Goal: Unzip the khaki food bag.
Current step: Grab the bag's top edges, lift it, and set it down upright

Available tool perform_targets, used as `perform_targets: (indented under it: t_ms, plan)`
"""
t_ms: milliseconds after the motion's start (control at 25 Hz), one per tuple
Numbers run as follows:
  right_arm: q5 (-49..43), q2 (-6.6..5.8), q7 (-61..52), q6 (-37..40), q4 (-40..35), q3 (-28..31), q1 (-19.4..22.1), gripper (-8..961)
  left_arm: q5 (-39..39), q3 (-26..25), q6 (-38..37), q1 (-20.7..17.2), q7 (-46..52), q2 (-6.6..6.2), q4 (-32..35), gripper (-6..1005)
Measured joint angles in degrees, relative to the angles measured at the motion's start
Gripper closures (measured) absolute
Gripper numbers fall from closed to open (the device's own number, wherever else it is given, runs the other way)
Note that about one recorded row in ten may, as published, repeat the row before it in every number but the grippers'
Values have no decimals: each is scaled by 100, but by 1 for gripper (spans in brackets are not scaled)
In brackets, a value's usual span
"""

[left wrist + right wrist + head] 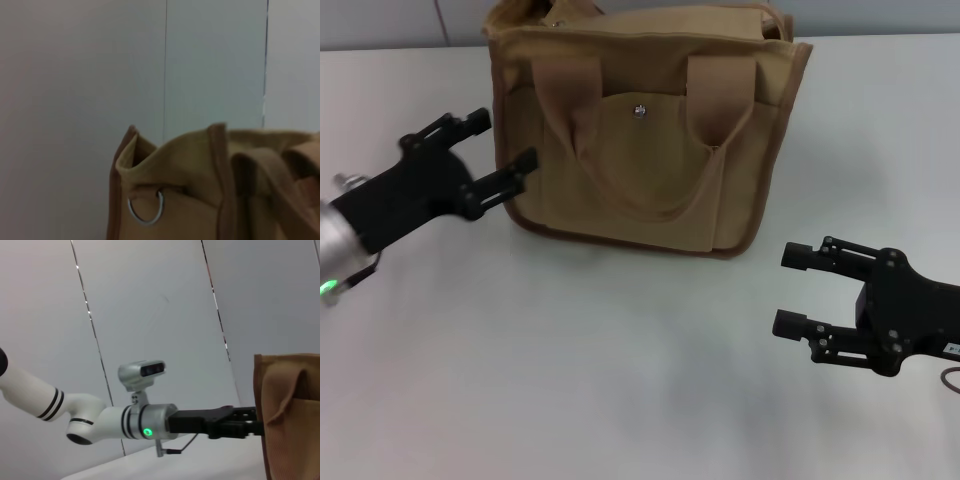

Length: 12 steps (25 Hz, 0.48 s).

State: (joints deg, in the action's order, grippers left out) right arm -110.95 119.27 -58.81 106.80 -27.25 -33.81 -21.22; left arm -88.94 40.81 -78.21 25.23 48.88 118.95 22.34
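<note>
The khaki food bag (640,130) stands upright at the back middle of the white table, one loop handle lying over its front pocket with a small metal snap (639,111). My left gripper (498,150) is open, its fingers right beside the bag's left side, one fingertip (525,160) touching or nearly touching the fabric. The left wrist view shows the bag's side corner (170,165) with a metal ring (145,207). My right gripper (792,290) is open and empty, low on the table to the front right, apart from the bag. The right wrist view shows the bag's edge (290,410) and the left arm (145,425).
The white table (620,380) spreads wide in front of the bag. A pale panelled wall (150,305) stands behind. A thin dark cable loop (950,382) lies at the right edge by my right arm.
</note>
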Motion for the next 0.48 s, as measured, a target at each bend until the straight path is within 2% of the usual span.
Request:
perform_targets:
  t_ms: [320,480]
  plan:
    - [0,0,-25,-48,12,-19,-22,186,57,42,750,848,-603,10,-815,318]
    - [0,1,-26,-48,24,6,-18,186,141,-4,812,990,-1005,22,-1084,333]
